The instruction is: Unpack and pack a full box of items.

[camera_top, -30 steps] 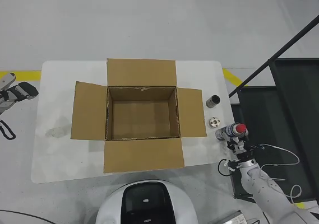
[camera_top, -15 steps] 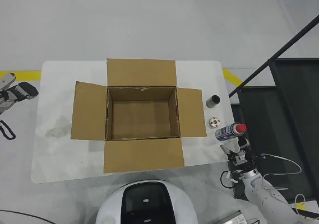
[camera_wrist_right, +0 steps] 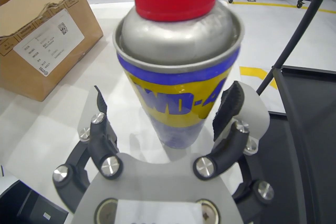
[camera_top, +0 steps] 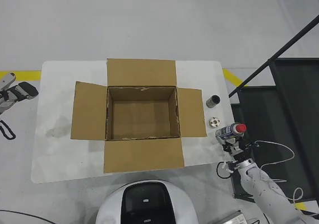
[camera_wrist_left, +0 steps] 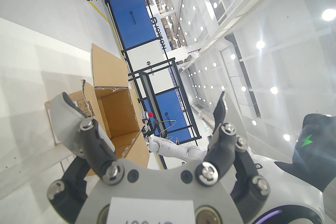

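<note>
Cardboard box (camera_top: 142, 71): sits mid-worktop with all four flaps folded out; the inside looks bare.
Worktop (camera_top: 58, 84): white; the loose items stand in a row beside the box's right flap.
Spray can (camera_wrist_right: 178, 83): blue and yellow metal body, bare metal shoulder, red plastic cap. It stands upright near the worktop's right edge and is the item nearest the robot.
Other items: a small dark cylinder (camera_top: 213, 101) at the far end of the row, and a small pale disc (camera_top: 215, 121) between it and the can.
Right hand (camera_wrist_right: 166, 101): released, fingers spread to either side of the can's lower body. One pad is just beside the wall and the other stands apart from it. No clamp yet.
Left hand (camera_wrist_left: 141, 99): released and holding nothing, off the worktop's left side, well apart from the box.
Step (judged): the box is emptied, and the can looks like the first item to go back in.
Handling (judged): the can is stiff and will not give under the pads. Its painted wall is smooth and round, so it may slip or twist. It probably has some weight if full, and being tall it tips easily.
Where to hold (judged): across the straight body below the shoulder, squarely on the widest line. Avoid the red cap, which could pull off.
</note>
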